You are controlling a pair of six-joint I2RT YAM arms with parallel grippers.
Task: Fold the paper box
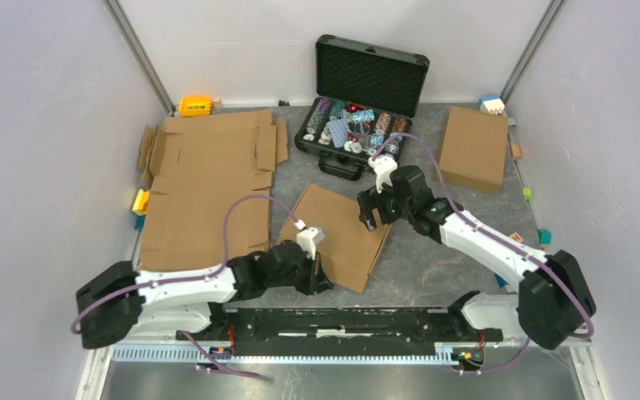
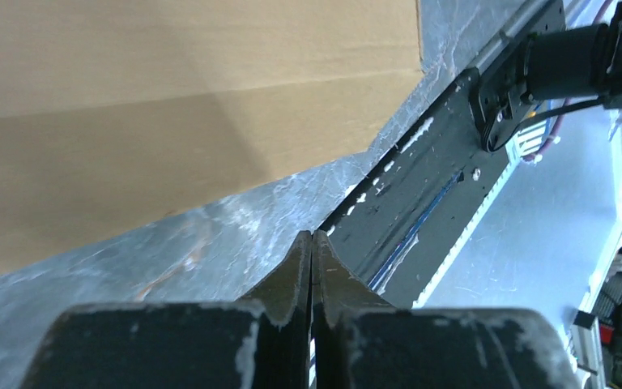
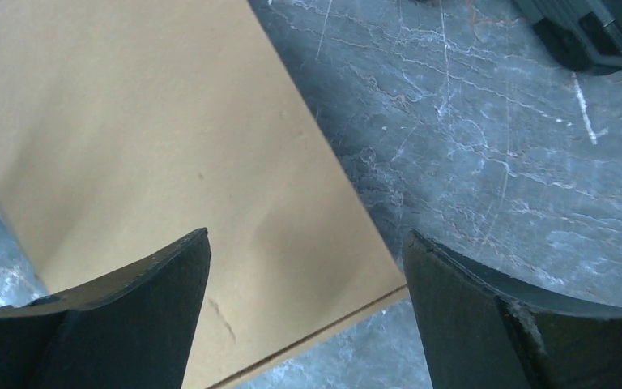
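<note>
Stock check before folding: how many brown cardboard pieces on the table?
3: large brown cardboard sheet with cut flaps, left; smaller brown cardboard panel, centre; brown cardboard piece, far right. Some may be hidden underneath.

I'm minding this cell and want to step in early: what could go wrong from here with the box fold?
1. The left pincer is shut on nothing, beside the box; unheld, the box may slide when pushed.
2. The right pincer hangs open over the box's corner; closing there may catch only the edge and crease it.
3. The open black case sits close beyond the right pincer; a swing could knock it.
</note>
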